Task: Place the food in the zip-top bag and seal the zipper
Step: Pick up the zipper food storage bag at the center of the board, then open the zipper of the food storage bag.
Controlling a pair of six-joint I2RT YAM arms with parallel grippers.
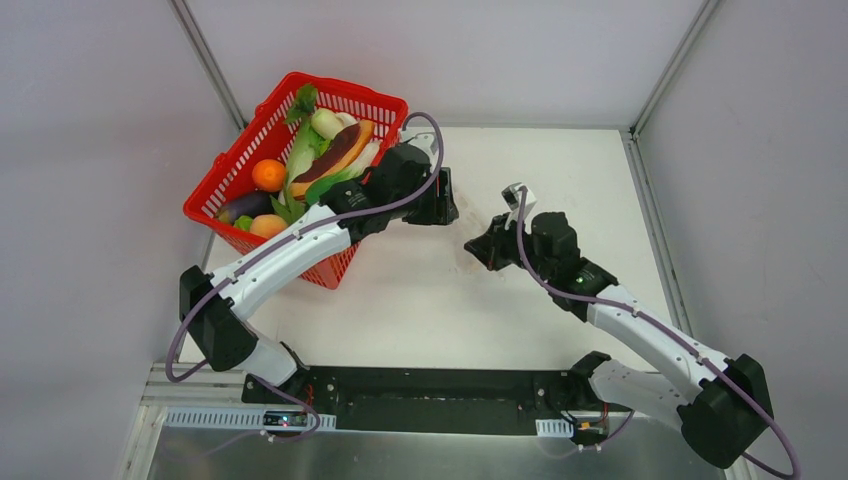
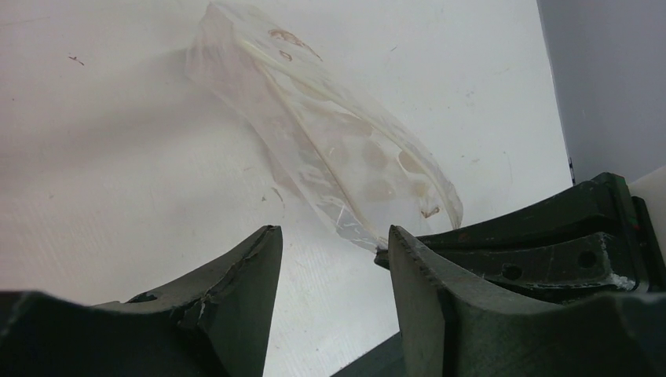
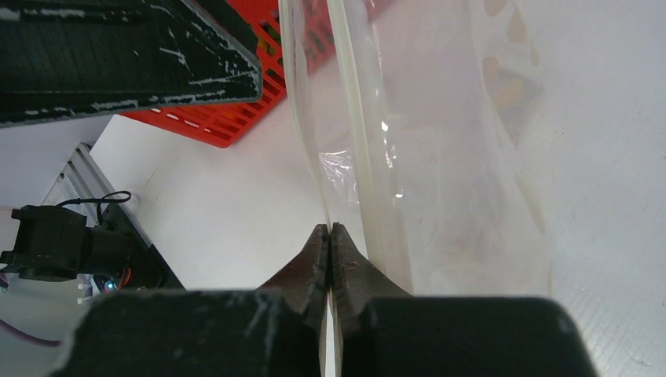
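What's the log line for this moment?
left end effector: open, at bag corner | right end effector: shut on bag edge | food: in basket

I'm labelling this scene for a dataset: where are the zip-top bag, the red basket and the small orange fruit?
zip-top bag (image 2: 338, 149), left wrist view, middle of the clear pouch.
red basket (image 1: 345, 86), top external view, far rim.
orange fruit (image 1: 268, 174), top external view, centre of the fruit.

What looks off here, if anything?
The zip-top bag carries brownish smudges at one end, and a few similar marks dot the table. The red basket sits askew at the far left corner. The left tool shows chipped finger edges.
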